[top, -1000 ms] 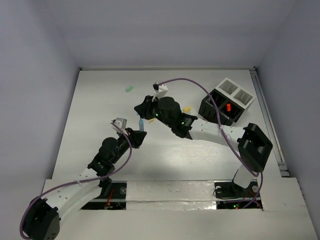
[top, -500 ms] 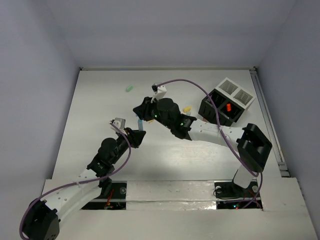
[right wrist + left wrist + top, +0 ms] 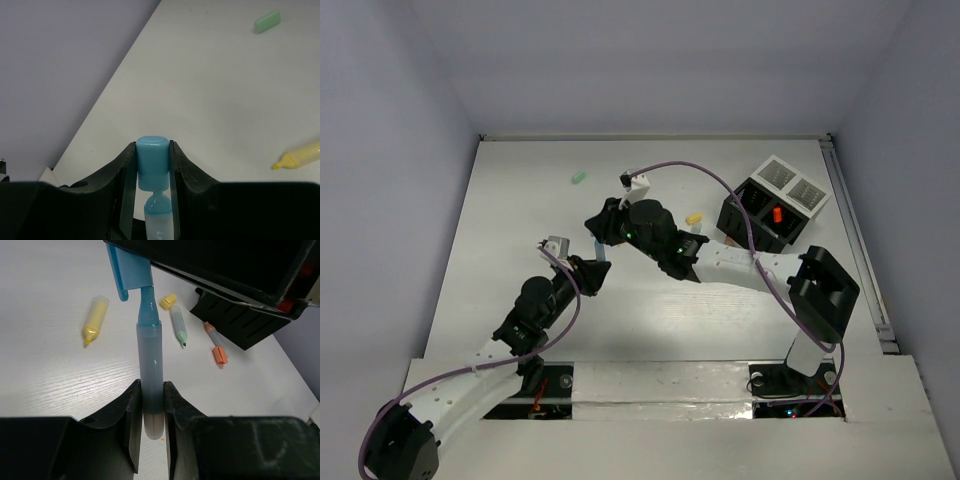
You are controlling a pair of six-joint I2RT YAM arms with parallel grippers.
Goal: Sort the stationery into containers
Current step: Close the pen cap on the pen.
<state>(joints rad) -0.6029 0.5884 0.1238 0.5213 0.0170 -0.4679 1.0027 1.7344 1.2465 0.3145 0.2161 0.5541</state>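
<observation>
A blue marker pen (image 3: pixel 601 247) is held between both grippers above the table. My left gripper (image 3: pixel 151 387) is shut on its pale barrel (image 3: pixel 150 360). My right gripper (image 3: pixel 152 147) is shut on its blue cap (image 3: pixel 152 156), and the pen's narrow neck shows between cap and barrel. In the left wrist view a yellow marker (image 3: pixel 95 315), a small yellow block (image 3: pixel 168 301), a mint marker (image 3: pixel 179 330) and an orange marker (image 3: pixel 216 342) lie on the table. A mint marker cap lies toward the back, left of the middle. The black box (image 3: pixel 755 222) joins the white tray (image 3: pixel 790 182) at the right.
An orange item (image 3: pixel 777 214) sits in the black box. My right arm stretches across the table's middle from the right, and its purple cable (image 3: pixel 720 185) loops over the box. A raised rail (image 3: pixel 855 240) runs along the table's right edge.
The right arm has shifted slightly to the left. Both grippers stay shut on the blue marker, which has hardly moved.
</observation>
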